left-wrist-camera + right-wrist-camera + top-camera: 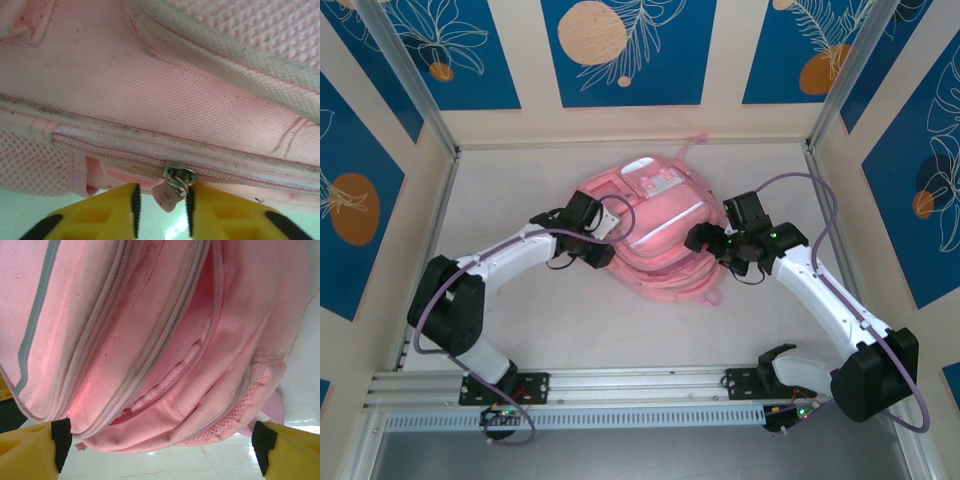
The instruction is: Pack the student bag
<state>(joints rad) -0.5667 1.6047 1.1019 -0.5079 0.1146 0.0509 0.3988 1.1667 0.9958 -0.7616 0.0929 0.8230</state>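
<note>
Pink student bag (655, 235), pale label (663, 185) unreadable, zip pull (169, 194) between left jaws

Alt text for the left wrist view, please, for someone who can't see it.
A small pink zip pull hangs between the left gripper's two yellow fingers, which flank it closely without clearly pinching it. Above is the pink backpack's woven fabric and zip seam; below, a pale tabletop.

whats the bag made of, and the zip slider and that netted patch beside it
The student bag: pink woven fabric, probably synthetic, matte, weave visible, dirt specks. Zip slider: shiny and silvery, apparently metal, with a pink pull tab. Netted patch: open pink mesh, holes visible.
</note>
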